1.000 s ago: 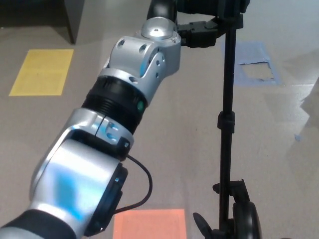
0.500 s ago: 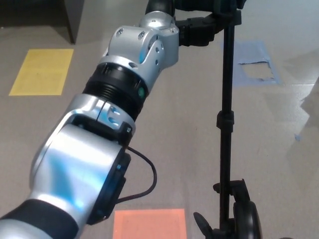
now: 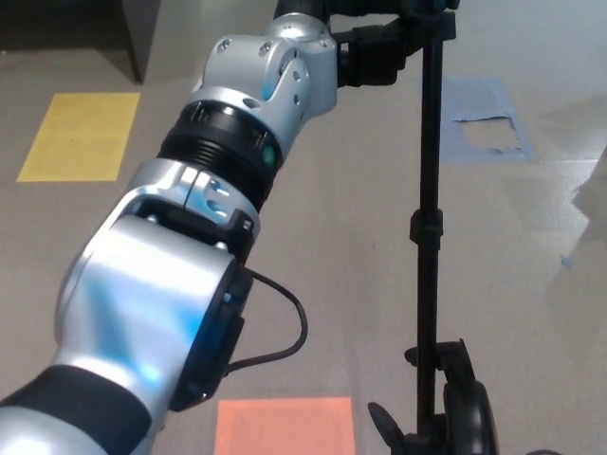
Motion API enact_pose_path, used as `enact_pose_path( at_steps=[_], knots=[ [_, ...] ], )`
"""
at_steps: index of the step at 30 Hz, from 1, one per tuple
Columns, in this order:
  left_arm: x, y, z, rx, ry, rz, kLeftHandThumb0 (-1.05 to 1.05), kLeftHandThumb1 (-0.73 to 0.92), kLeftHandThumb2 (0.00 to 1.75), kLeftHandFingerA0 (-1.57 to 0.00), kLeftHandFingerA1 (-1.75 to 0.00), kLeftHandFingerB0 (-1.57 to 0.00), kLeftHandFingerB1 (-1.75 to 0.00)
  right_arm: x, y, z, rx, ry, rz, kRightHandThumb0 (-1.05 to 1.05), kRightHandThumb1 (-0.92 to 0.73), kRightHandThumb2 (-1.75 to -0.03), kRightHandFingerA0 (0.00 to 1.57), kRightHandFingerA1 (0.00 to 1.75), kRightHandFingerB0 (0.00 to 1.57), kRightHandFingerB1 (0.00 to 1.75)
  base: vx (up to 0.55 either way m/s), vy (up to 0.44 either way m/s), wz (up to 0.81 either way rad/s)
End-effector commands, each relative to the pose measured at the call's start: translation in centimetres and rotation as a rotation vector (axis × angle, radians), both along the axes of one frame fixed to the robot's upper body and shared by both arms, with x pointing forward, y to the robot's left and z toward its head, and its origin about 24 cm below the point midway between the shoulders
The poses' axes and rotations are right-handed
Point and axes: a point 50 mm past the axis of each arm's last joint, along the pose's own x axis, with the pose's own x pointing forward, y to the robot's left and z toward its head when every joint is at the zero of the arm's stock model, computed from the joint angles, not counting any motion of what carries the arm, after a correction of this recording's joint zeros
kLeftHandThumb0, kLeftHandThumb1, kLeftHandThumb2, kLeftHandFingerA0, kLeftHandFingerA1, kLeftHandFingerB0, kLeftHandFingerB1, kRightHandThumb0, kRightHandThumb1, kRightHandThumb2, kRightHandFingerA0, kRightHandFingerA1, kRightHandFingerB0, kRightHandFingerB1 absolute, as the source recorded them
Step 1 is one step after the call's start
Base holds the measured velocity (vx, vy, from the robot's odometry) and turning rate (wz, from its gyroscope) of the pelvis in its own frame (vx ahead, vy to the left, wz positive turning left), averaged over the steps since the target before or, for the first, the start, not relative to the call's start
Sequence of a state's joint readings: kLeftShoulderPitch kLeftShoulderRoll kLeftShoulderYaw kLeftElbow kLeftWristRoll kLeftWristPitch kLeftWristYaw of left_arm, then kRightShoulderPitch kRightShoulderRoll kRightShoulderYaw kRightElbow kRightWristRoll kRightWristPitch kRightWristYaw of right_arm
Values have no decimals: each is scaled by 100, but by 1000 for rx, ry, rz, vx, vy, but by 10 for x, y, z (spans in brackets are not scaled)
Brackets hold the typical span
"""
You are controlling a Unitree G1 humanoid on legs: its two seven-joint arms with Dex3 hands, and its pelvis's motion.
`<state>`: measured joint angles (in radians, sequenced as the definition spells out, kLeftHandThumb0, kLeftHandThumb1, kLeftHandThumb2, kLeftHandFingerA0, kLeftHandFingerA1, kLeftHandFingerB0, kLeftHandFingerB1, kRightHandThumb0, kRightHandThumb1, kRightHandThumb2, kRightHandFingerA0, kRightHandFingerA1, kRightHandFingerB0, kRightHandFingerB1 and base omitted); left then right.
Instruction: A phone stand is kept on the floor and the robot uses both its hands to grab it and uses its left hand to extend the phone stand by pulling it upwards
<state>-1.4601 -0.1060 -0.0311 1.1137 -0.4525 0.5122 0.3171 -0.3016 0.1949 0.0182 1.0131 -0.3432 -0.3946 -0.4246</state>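
The black phone stand stands upright on the floor as a thin pole with a collar joint partway up. My left arm crosses the picture from bottom left to top centre. My left hand is at the top edge, shut on the stand's upper part. My right hand shows at the bottom edge, its black fingers wrapped round the pole's lower section near the base.
Coloured patches mark the grey floor: a yellow one at the left, a blue one at the upper right, an orange one at the bottom. A dark cabinet base stands at the top left.
My left arm has shifted slightly toward the top of the picture, moving the stand's upper part only slightly. The collar joint has stayed at about the same height. The right hand has stayed put.
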Motion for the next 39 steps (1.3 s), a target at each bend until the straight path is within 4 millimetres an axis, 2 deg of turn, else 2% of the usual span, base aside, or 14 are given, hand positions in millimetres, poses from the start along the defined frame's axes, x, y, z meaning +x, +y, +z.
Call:
enact_pose_path(
  at_steps=[1, 6, 7, 9, 10, 11, 12, 13, 15, 20, 27, 29, 35, 39],
  knots=[
    [-284, -49, 390, -494, -1441, -468, -50, 63, 78, -61, -162, -31, -93, -6, -33, -4, 150, -44, -215, -79, -21, -107, 157, 159, 157, 161, 0, 0, 0],
    [-286, -48, 391, -484, -1449, -463, -50, 63, 78, -61, -162, -31, -93, -2, -29, -1, 154, -49, -203, -79, -21, -107, 157, 159, 157, 161, 0, 0, 0],
    [-230, -49, 359, -736, -1118, -507, -21, 18, 85, -106, -91, -93, -93, -2, -26, -1, 162, -54, -198, -79, -22, -102, 157, 158, 157, 160, 0, 0, 0],
    [-166, -37, 295, -1045, -647, -547, -21, 18, 85, -106, -91, -93, -93, -3, -21, 0, 173, -60, -193, -79, -22, -102, 157, 158, 157, 160, 0, 0, 0],
    [-162, -42, 292, -751, -871, -365, -29, 55, 69, -81, -122, -82, -130, -3, -21, 1, 179, -66, -184, -78, -22, -103, 157, 156, 157, 157, 0, 0, 0],
    [-162, -51, 286, -258, -1196, -146, -29, 55, 69, -81, -122, -82, -130, -4, -20, 1, 188, -74, -171, -78, -22, -103, 157, 156, 157, 157, 0, 0, 0],
    [-162, -51, 286, -258, -1196, -146, -29, 55, 69, -81, -122, -82, -130, -5, -20, 1, 188, -74, -170, -78, -22, -103, 157, 156, 157, 157, 0, 0, 0],
    [-155, -51, 276, -278, -1164, -156, -21, 59, 63, -91, -151, -80, -165, -4, -20, 1, 178, -72, -169, -80, -23, -103, 157, 157, 157, 159, 0, 0, 0],
    [-142, -48, 254, -321, -1110, -175, -20, 58, 69, -82, -167, -89, -170, -4, -20, 1, 166, -74, -161, -80, -23, -103, 157, 157, 157, 159, 0, 0, 0],
    [-122, -41, 208, -332, -997, -111, -19, 59, 65, -84, -156, -76, -169, 1, -22, 6, 200, -89, -150, -81, -23, -99, 157, 154, 157, 156, 0, 0, 0],
    [-108, -28, 163, -266, -966, -65, -17, 55, 69, -79, -153, -86, -156, 3, -18, 10, 209, -119, -137, -84, -25, -96, 157, 152, 157, 155, 0, 0, 0],
    [-97, -15, 125, -265, -911, -42, -7, 61, 64, -78, -171, -82, -169, 5, -17, 17, 196, -171, -119, -90, -35, -87, 157, 149, 156, 152, 0, 0, 0],
    [-93, -7, 101, -264, -885, -24, -5, 63, 65, -79, -171, -81, -167, 6, -16, 21, 209, -191, -111, -89, -36, -85, 157, 148, 155, 151, 0, 0, 0],
    [-90, 6, 62, -275, -820, 31, -11, 53, 65, -83, -160, -77, -161, 7, -16, 27, 237, -227, -113, -84, -37, -80, 157, 145, 154, 149, 0, 0, 0]
  ],
)
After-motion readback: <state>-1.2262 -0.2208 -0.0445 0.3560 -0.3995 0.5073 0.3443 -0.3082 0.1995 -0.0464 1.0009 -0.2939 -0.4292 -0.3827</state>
